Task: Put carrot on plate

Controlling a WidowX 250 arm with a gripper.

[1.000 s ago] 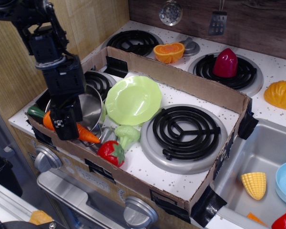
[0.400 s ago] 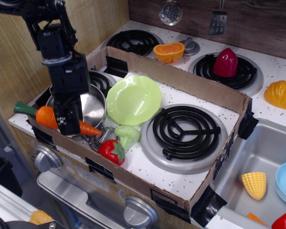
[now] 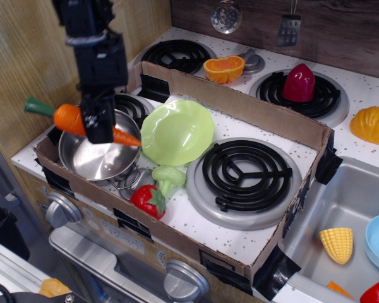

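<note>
My gripper (image 3: 98,126) is shut on the carrot (image 3: 69,118), an orange toy with a green stem end pointing left. It holds the carrot lying level in the air above the steel pot (image 3: 95,156). The lime-green plate (image 3: 177,132) with a wavy rim lies on the stove top just right of the pot, to the right of the carrot's tip. The plate has nothing on it.
A cardboard wall (image 3: 240,104) rings the stove area. Broccoli (image 3: 167,178) and a strawberry (image 3: 148,201) lie in front of the plate. A black burner (image 3: 246,173) lies to the right. An orange half (image 3: 223,68) and other toys sit beyond the cardboard.
My gripper has risen with the carrot, lifting it from the pot's front-left rim to well above the pot and slightly to the right. The pot now shows more fully.
</note>
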